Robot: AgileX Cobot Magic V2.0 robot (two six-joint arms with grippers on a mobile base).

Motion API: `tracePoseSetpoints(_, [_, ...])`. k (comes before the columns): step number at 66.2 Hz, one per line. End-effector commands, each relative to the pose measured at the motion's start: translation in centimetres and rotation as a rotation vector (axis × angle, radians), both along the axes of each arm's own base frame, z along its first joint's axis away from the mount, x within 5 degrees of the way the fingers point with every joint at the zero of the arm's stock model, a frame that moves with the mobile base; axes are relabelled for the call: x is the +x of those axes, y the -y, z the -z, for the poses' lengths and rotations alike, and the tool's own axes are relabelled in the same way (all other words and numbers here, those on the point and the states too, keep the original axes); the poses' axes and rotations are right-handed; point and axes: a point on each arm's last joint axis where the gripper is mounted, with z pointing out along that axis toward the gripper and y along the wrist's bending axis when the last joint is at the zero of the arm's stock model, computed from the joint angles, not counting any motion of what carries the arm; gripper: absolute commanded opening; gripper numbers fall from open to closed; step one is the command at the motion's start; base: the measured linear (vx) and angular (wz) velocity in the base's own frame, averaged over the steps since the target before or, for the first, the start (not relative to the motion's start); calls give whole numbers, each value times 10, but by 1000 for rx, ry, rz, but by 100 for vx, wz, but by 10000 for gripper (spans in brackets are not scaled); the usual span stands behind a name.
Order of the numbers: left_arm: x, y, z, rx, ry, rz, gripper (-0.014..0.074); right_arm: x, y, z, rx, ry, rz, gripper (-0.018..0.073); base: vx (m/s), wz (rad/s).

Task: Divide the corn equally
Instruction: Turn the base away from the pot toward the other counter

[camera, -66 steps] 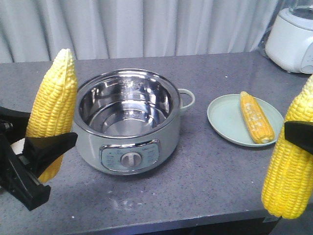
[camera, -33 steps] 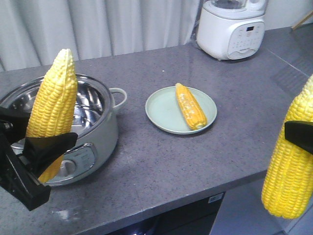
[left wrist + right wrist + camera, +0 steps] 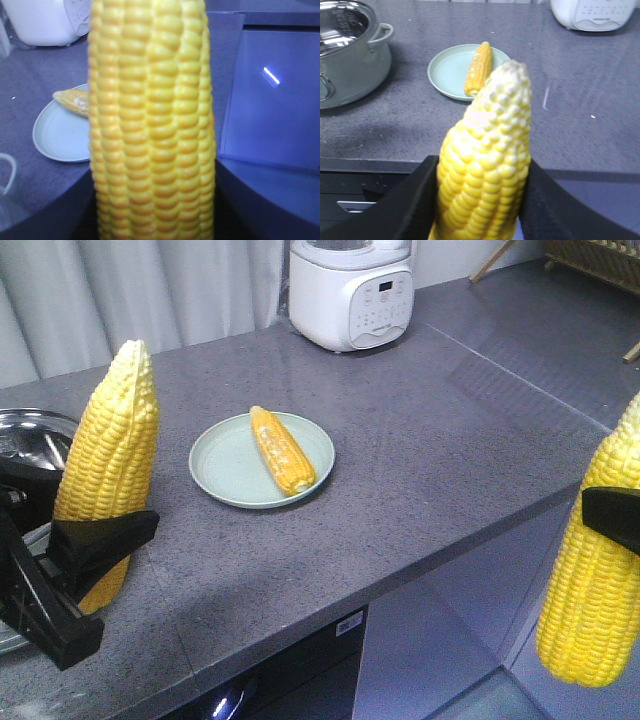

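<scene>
Two cobs aloft, one on the plate!
The left pincer [image 3: 70, 512] pinches the first cob [image 3: 108, 440] upright, and the right pincer [image 3: 480, 210] clamps the second cob [image 3: 487, 150] tip-up. Between the two and beyond both, the third cob [image 3: 282, 450] lies on the green plate [image 3: 225, 475]. The steel pot [image 3: 30, 435] sits just behind the left pincer.
</scene>
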Motion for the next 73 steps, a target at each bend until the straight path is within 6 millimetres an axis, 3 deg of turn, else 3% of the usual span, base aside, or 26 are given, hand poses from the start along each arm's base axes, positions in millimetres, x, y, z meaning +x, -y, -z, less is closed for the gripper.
tracePoseSetpoints(1, [1, 0, -17, -75, 77, -12, 224, 1, 0, -13, 38, 77, 18, 225, -3, -35])
tracePoseSetpoints(73, [1, 0, -17, -75, 77, -12, 224, 1, 1, -13, 38, 78, 19, 225, -4, -34])
